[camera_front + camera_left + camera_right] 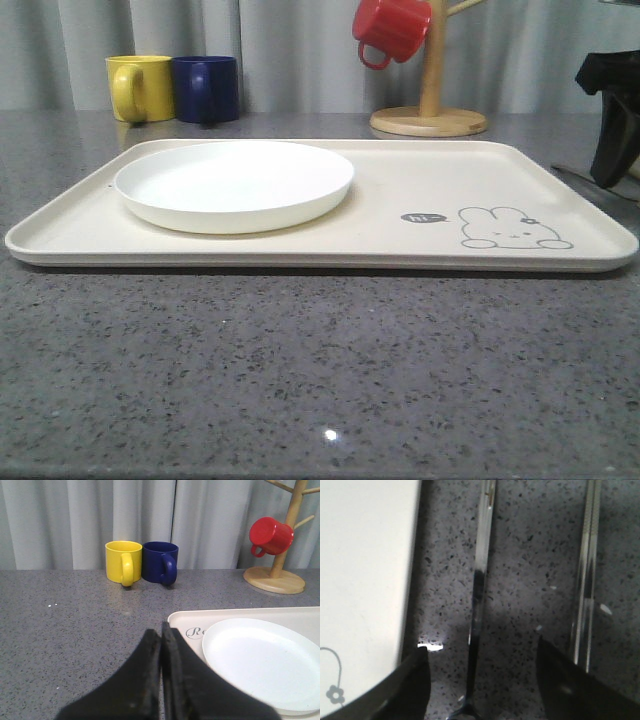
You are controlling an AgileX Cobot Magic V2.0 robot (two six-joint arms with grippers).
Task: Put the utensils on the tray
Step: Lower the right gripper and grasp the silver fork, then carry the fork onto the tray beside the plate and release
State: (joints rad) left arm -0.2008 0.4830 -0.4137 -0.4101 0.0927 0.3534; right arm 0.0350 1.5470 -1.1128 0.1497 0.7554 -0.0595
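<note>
The cream tray [400, 190] lies across the grey counter with the white plate [235, 185] on its left half. My left gripper [161, 628] is shut on nothing, held level high above the counter, back from the tray. My right gripper [610, 165] hangs past the tray's right end. It [482, 647] is open, low over the counter, straddling a slim metal utensil handle [481, 555]; fork or spoon, I cannot tell. The flat metal chopsticks [585, 580] lie parallel just outside one finger. The tray's edge [365, 580] runs along the other side.
A yellow mug [140, 88] and a blue mug [207, 88] stand behind the tray at the back left. A red mug [392, 28] hangs on the wooden mug stand [430, 120] at the back right. A grey curtain closes off the rear.
</note>
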